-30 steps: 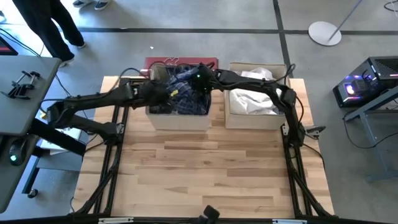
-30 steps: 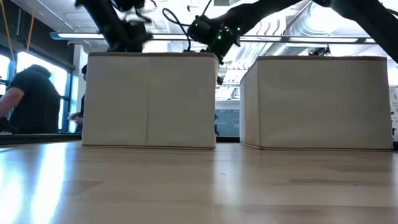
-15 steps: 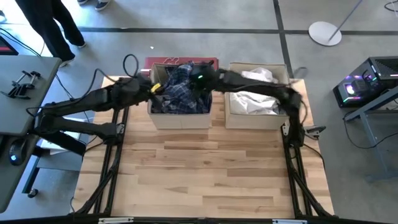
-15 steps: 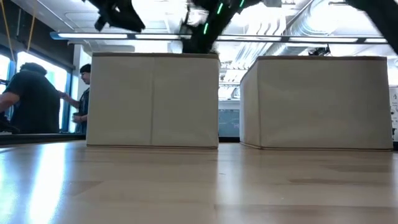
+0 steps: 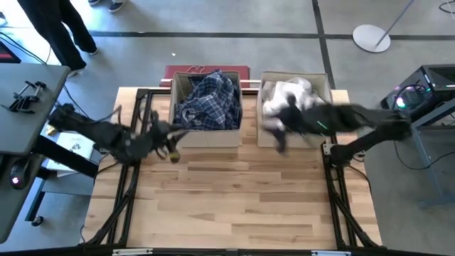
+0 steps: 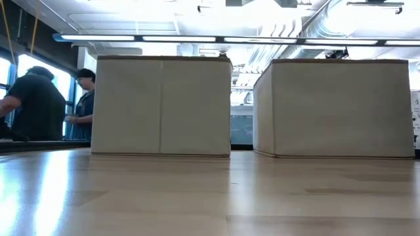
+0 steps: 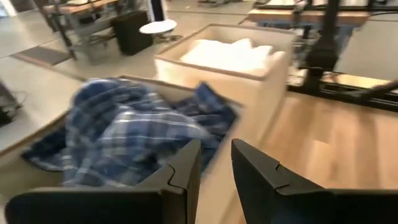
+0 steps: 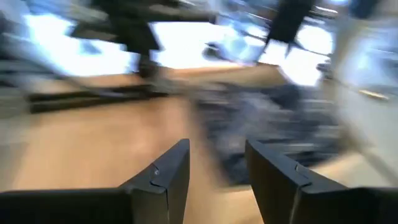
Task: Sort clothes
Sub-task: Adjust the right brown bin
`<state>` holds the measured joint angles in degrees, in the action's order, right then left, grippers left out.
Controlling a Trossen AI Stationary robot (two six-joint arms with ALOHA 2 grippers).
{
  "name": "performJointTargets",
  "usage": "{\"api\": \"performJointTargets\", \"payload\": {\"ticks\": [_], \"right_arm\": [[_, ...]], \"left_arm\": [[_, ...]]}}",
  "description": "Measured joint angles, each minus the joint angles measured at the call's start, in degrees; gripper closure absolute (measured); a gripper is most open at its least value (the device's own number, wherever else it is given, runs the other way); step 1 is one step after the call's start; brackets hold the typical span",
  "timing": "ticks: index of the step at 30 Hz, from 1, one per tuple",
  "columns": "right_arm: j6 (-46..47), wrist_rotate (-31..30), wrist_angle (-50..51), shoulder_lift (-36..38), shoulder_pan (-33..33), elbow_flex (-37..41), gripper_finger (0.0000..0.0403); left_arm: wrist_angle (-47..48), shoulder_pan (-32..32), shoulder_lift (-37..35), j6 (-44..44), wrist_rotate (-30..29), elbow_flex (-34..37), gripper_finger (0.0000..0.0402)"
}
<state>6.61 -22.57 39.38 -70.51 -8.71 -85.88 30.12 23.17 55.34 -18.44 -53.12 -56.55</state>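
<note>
A blue plaid shirt (image 5: 207,99) lies bunched in the left beige box (image 5: 206,136) and also shows in the left wrist view (image 7: 124,134). White clothes (image 5: 291,96) fill the right beige box (image 5: 264,139). My left gripper (image 5: 170,142) hangs open and empty over the table, just left of the left box's near corner; its fingers (image 7: 186,168) stand a small gap apart. My right gripper (image 5: 276,135) is open and empty at the right box's near left corner; the scene is blurred in its wrist view (image 8: 217,155). The low view shows neither gripper.
Both boxes (image 6: 161,105) (image 6: 335,105) stand side by side at the table's far edge. The bare wooden tabletop (image 5: 234,192) stretches in front of them. People stand beyond the table at the left (image 6: 39,105). A grey side table (image 5: 21,92) stands left of the table.
Both grippers have left the plaid shirt in the left box. My left gripper has swung toward the table's near edge. My right gripper has swung right, to the right box's near side. The plaid shirt stays bunched in the left box.
</note>
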Motion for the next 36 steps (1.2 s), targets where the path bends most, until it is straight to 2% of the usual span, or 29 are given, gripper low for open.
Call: {"api": "performJointTargets", "payload": {"ticks": [2, 4, 9, 14, 17, 19, 21, 24, 26, 28, 30, 33, 36], "right_arm": [[4.0, -1.0, -2.6, 6.6, -8.0, 5.4, 0.0258], [8.2, -4.6, -5.2, 12.9, -15.5, 10.5, 0.0258], [20.7, -10.3, -5.3, 24.0, -30.2, 21.5, 0.0258], [32.5, -16.9, -5.9, 30.7, -39.4, 32.6, 0.0258], [36.7, -17.9, -9.3, 32.1, -42.1, 40.3, 0.0258], [37.0, -17.8, -14.7, 32.2, -43.0, 46.0, 0.0258], [36.7, -17.7, -23.1, 32.1, -43.3, 52.4, 0.0258], [31.9, -17.4, -42.1, 31.1, -42.8, 62.9, 0.0258], [26.5, -17.4, -56.9, 30.1, -42.3, 69.7, 0.0258], [20.8, -17.4, -70.6, 29.4, -41.3, 75.4, 0.0258], [14.9, -16.9, -81.6, 29.2, -39.8, 79.4, 0.0258], [6.4, -15.4, -92.4, 30.2, -37.3, 82.4, 0.0258], [1.4, -12.7, -93.6, 32.6, -35.1, 82.7, 0.0258]], "left_arm": [[0.0, 4.9, 2.0, -2.6, -3.4, 0.0, 0.0321], [-0.2, 8.9, 3.9, -5.8, -5.8, 0.0, 0.0321], [-3.1, 14.9, 7.3, -11.3, -4.5, 0.0, 0.0321], [-4.9, 17.7, 11.0, -20.9, 4.9, -0.1, 0.0321], [-6.6, 18.6, 16.6, -24.9, 5.5, -0.1, 0.0321], [-11.5, 18.7, 21.2, -24.8, 4.5, -0.1, 0.0321], [-19.4, 18.2, 26.1, -22.0, 4.2, -0.1, 0.0321], [-36.9, 16.8, 34.3, -10.1, 6.3, -0.1, 0.0321], [-50.9, 15.9, 40.0, 1.2, 11.0, -0.1, 0.0321], [-64.1, 14.7, 44.8, 11.2, 18.6, -0.1, 0.0321], [-71.9, 13.2, 47.1, 17.3, 24.9, 0.0, 0.0321], [-69.0, 10.0, 44.5, 19.9, 26.5, 0.0, 0.0321], [-58.0, 6.6, 38.1, 20.0, 27.1, 0.0, 0.0321]]}}
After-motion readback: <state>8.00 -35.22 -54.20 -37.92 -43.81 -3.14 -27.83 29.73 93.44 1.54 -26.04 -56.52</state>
